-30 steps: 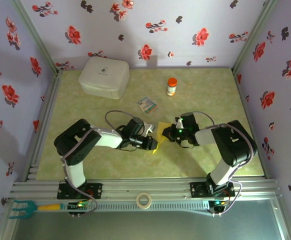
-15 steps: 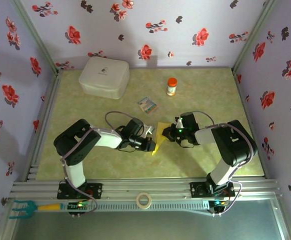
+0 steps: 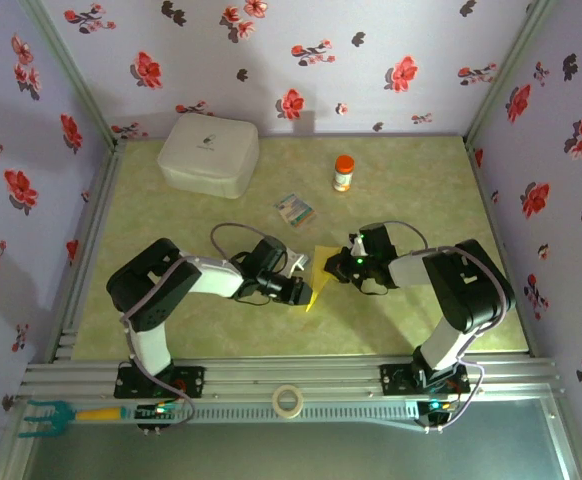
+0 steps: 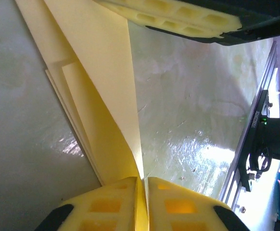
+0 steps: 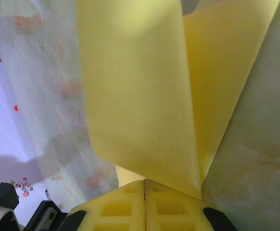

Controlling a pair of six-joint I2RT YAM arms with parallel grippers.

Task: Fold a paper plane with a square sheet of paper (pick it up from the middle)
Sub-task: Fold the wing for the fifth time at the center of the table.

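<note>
The yellow square sheet of paper [image 3: 316, 272] is folded into a narrow, pointed, layered shape and hangs between my two grippers above the table's middle. The left gripper [image 3: 304, 295] is nearly shut on its near tip; in the left wrist view the jaws [image 4: 143, 185] pinch a thin edge of the paper [image 4: 106, 72], whose stacked flaps run up to the right gripper's fingers [image 4: 178, 19]. My right gripper [image 3: 335, 263] is shut on the far right edge. In the right wrist view its jaws [image 5: 145, 185] are pressed together with the paper [image 5: 140, 96] fanning upward.
A white box [image 3: 209, 153] sits at the back left. An orange-capped bottle [image 3: 343, 172] stands at the back centre, and a small printed packet [image 3: 294, 209] lies just behind the grippers. A tape roll [image 3: 289, 400] rests on the front rail.
The left gripper has closed a little more on the paper's near tip and drifted slightly toward the front. The paper now looks narrower. The right arm has barely moved.
</note>
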